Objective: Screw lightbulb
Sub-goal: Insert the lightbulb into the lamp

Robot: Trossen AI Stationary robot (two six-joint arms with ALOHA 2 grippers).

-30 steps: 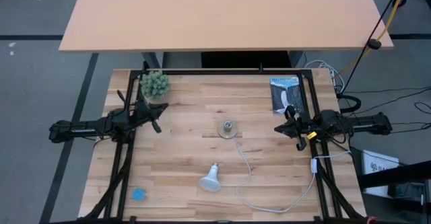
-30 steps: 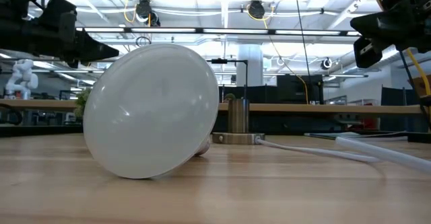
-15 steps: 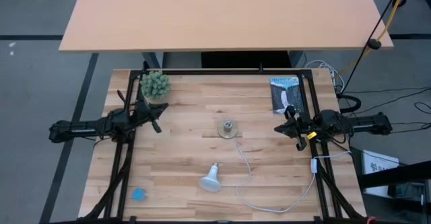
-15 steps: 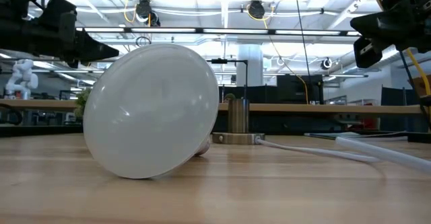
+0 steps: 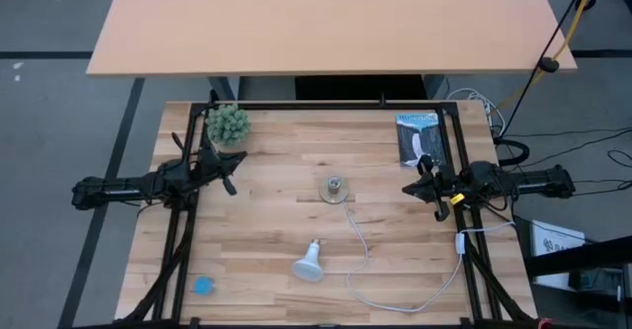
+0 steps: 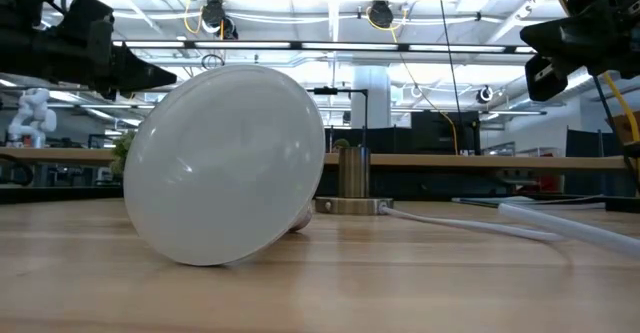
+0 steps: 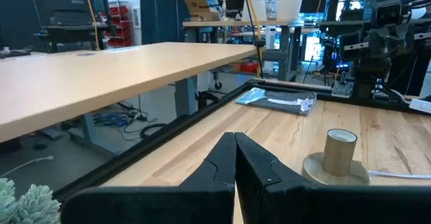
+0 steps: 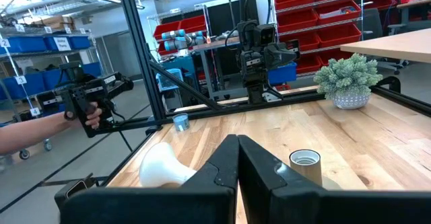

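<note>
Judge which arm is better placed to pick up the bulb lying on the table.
Neither clearly: the small white frosted lightbulb lies about midway between the shut left claw and the shut right claw, both parked at the table edges.

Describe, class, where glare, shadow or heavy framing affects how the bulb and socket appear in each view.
Low view: the bulb looms huge at the lens with soft sheen, the socket in plain view to its right; bright ceiling lights behind. High view: even light, faint shadows. Right wrist view: the shut right gripper partly blocks the bulb.
</note>
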